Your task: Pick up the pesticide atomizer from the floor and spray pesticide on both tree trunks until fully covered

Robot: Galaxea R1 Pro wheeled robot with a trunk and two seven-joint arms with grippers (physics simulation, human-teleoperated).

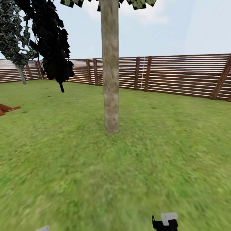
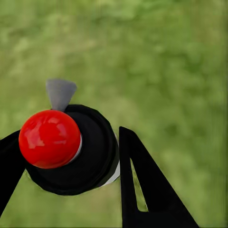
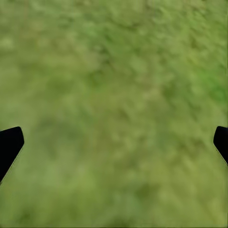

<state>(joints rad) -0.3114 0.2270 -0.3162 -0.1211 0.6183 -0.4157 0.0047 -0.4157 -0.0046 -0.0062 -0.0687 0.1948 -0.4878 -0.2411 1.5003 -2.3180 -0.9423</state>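
A thick grey-tan mottled tree trunk rises from the grass straight ahead in the head view, a few steps away, with its crown cut off at the top. Far back at the left a second tree with a pale trunk stands by the fence. In the left wrist view my left gripper is shut on the pesticide atomizer, a black body with a red knob and a grey nozzle. My right gripper hangs open over bare grass, its black fingertips wide apart; part of that arm shows low in the head view.
A brown fence of horizontal slats rings the lawn behind the trunk. A black cone-shaped tree stands at the back left. An orange-brown object lies at the left edge. Open grass lies between me and the trunk.
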